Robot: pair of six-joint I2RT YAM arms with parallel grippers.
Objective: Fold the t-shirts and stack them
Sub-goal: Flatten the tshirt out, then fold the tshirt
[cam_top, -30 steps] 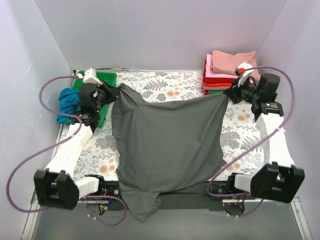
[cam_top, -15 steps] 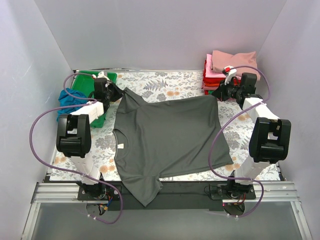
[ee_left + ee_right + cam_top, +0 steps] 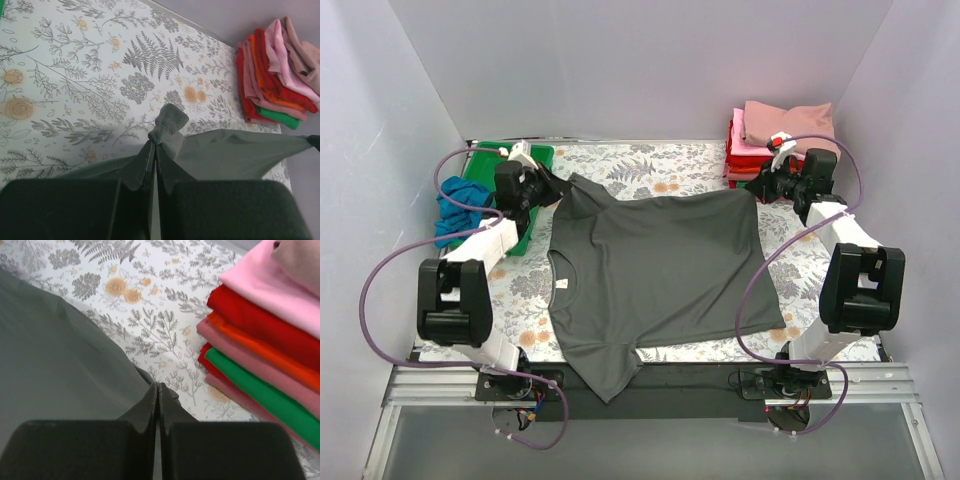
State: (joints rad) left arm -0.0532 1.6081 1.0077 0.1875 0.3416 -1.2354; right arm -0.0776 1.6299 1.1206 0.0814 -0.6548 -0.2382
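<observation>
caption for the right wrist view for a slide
Right claw pinching the charcoal t-shirt beside the folded stack.

This is probably a robotics lab test cell, not a home. 3 plain pale grey wall panels (image 3: 620,70) box in a bench under a white floral-print cloth (image 3: 650,165). 2 white-and-black robot arms (image 3: 460,300) are bolted to a bare aluminium rail (image 3: 880,380) along the near edge, trailing looped purple cables (image 3: 362,305). A rigid green plastic tray (image 3: 538,155) sits at the far-left corner, and a stack of folded coloured t-shirts (image 3: 790,115) at the far-right corner.
</observation>
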